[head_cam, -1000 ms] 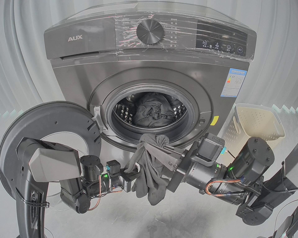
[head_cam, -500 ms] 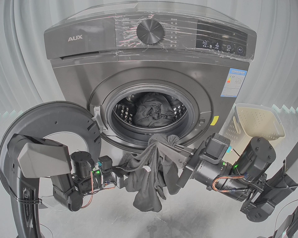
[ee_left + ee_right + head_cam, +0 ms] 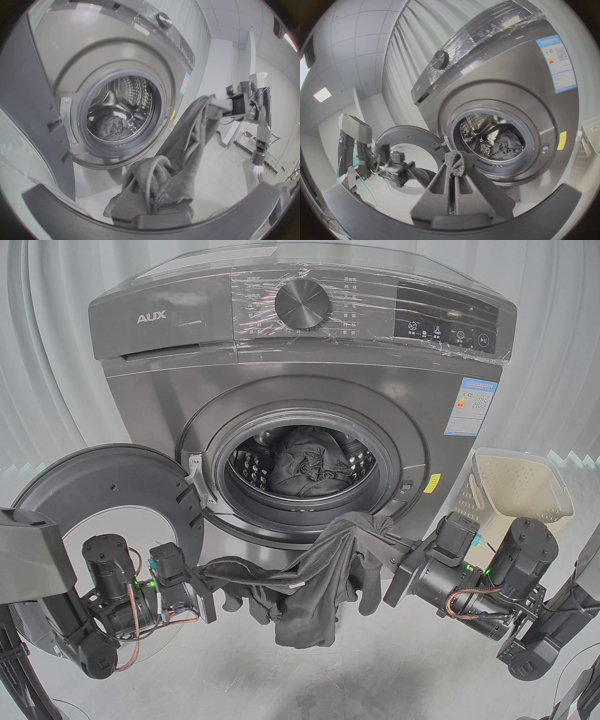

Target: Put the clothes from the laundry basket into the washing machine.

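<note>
A dark grey garment [image 3: 312, 590] hangs stretched between both grippers, just below and in front of the washing machine's open drum [image 3: 306, 462]. My left gripper [image 3: 203, 574] is shut on its left end, low beside the open door [image 3: 106, 484]. My right gripper [image 3: 378, 530] is shut on its right end near the drum's lower rim. In the left wrist view the garment [image 3: 175, 162] bunches at my fingers and runs to the other gripper [image 3: 229, 106]. In the right wrist view a fold of cloth [image 3: 456, 162] sticks up between my fingers. Another dark garment [image 3: 309, 465] lies inside the drum.
A cream laundry basket [image 3: 522, 490] stands to the right of the machine, behind the right arm. The round door is swung open to the left. Grey floor [image 3: 262, 677] lies below the hanging garment. Curtains hang behind the machine.
The two grippers have moved apart: the left one to the left, the right one to the right. The garment, earlier bunched between them, is now spread out wide.
</note>
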Tool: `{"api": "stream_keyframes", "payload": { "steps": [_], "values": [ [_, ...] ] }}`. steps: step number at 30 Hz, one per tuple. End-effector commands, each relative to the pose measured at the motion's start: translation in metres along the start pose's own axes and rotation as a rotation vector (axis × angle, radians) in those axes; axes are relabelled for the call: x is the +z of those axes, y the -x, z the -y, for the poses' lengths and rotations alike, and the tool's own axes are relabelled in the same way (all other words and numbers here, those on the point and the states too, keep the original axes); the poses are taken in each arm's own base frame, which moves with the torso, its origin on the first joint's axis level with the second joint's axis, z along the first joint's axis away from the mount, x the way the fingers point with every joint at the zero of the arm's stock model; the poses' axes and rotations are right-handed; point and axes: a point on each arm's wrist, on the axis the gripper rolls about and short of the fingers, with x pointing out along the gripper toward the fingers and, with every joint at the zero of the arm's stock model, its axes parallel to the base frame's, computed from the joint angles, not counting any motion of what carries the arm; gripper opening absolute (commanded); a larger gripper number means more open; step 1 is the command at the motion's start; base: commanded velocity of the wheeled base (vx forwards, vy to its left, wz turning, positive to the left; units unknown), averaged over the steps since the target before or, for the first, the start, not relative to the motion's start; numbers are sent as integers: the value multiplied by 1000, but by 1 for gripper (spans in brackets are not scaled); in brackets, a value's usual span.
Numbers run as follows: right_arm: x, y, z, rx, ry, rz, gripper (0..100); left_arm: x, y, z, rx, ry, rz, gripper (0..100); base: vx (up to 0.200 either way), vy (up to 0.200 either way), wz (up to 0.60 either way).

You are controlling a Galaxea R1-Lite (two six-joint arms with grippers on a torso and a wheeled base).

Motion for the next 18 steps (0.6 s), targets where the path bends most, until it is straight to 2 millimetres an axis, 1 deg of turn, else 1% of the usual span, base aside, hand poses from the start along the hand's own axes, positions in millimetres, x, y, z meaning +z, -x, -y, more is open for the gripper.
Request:
{"api": "stream_keyframes", "payload": {
  "steps": [1, 3, 4, 6, 7, 8, 9, 10, 11, 13, 14, 18],
  "values": [
    [-6, 13, 11, -66, -15, -38, 0, 27, 31, 14, -5, -38, 80, 0, 0, 0, 0],
    [-4, 17, 12, -75, -19, -37, 0, 31, 37, 17, -10, -43, 94, 0, 0, 0, 0],
    [-2, 22, 13, -90, -24, -33, 0, 36, 42, 19, -23, -50, 115, 0, 0, 0, 0],
    [-4, 24, 14, -112, -26, -38, 0, 42, 45, 20, -37, -56, 141, 0, 0, 0, 0],
    [-4, 24, 14, -112, -26, -38, 0, 42, 45, 20, -37, -56, 141, 0, 0, 0, 0],
    [-5, 24, 15, -134, -22, -39, 0, 53, 50, 20, -30, -66, 184, 0, 0, 0, 0],
    [-5, 24, 15, -143, -20, -36, 0, 58, 53, 20, -24, -71, 206, 0, 0, 0, 0],
    [-5, 24, 15, -143, -20, -36, 0, 58, 53, 20, -24, -71, 206, 0, 0, 0, 0],
    [-3, 22, 15, -149, -20, -23, 0, 67, 57, 21, -22, -64, 244, 0, 0, 0, 0],
    [-1, 21, 15, -149, -18, -16, 0, 69, 60, 21, -23, -50, 255, 0, 0, 0, 0],
    [4, 18, 15, -150, -14, 10, 0, 72, 63, 23, -25, -43, 267, 0, 0, 0, 0],
    [13, 15, 18, -168, -11, 53, 0, 72, 64, 23, -23, -39, 266, 0, 0, 0, 0]
  ]
}}
